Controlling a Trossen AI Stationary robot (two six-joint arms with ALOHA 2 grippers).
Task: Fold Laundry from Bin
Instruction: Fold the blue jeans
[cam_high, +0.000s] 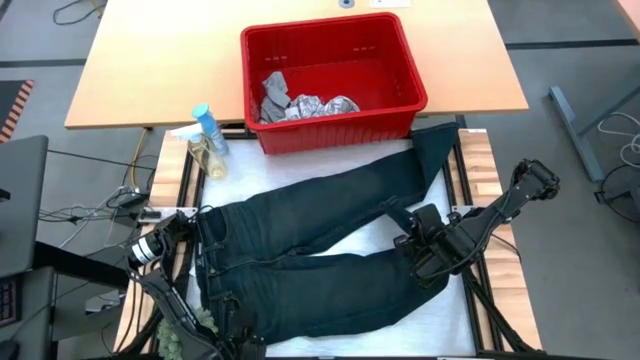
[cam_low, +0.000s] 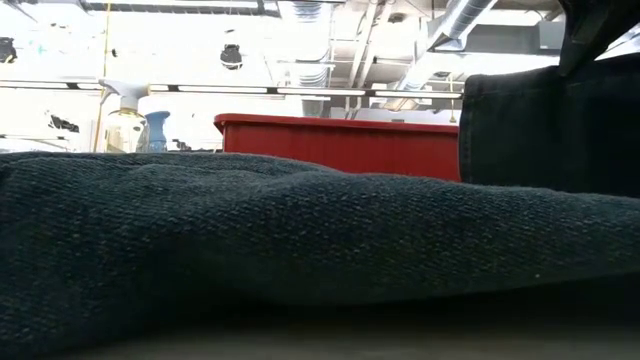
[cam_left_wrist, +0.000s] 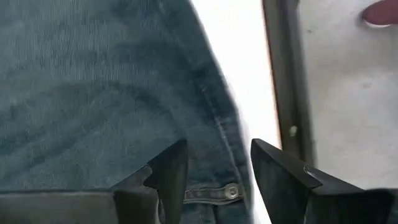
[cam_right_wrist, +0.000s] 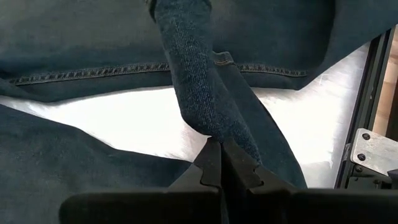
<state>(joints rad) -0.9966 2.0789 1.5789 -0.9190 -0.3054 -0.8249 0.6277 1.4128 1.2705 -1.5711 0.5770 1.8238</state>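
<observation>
The dark navy trousers lie spread on the white table top, waist toward the left edge and legs running to the right and toward the bin. My left gripper stands open just above the waist's edge, near a metal rivet; whether its fingers touch the cloth I cannot tell. My right gripper is shut on a fold of a trouser leg, between the two legs at the table's right. The red bin stands at the far edge with a grey cloth and a leaf-print cloth inside. My right gripper pinches a narrow fold of a trouser leg between its two fingertips. The fingers slant down from the table's right side. The fold is drawn into a ridge that runs from the fingers to the rest of the trousers, which lie on the table.
Two spray bottles stand at the far left beside the bin. One leg's end drapes over the dark frame rail at the right. A wooden table lies beyond. Cables run off the left side.
</observation>
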